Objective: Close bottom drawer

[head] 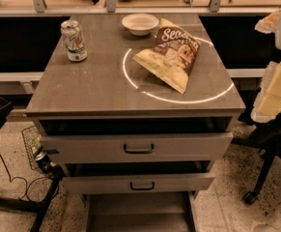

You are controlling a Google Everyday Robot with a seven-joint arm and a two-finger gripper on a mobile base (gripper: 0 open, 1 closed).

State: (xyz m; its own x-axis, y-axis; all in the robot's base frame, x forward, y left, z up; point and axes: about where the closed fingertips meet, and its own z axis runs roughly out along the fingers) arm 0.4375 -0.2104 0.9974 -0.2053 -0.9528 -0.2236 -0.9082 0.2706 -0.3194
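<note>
Well, the cabinet (82,88) fills the middle of the view, and its three drawers step out toward six o'clock. The top drawer (183,148) hangs open under the front edge of the grey top. The middle drawer (183,181) sits lower, also pulled out. The bottom drawer (137,211) is at six o'clock and reaches nearest the camera. It stands open, its flat grey inside showing between two side rails, and the lower border of the view cuts off its front.

The gripper (277,88) is at three o'clock, a pale cream and white shape against the right border, well apart from every drawer. I cannot tell whether it is wide or narrow, and it holds nothing that shows.

On the top, a drink can (74,40) stands near the left edge at ten o'clock. A white bowl (140,24) is at twelve, near the back edge. A chip bag (171,52) lies just beside the bowl, across a ring of light (178,99).

Speckled floor (227,178) lies open at five o'clock beside the drawers, as far as a black chair base (268,158) at four. At eight o'clock a wire basket (33,141) and a black stand leg (46,202) crowd the left corners of the drawers.
</note>
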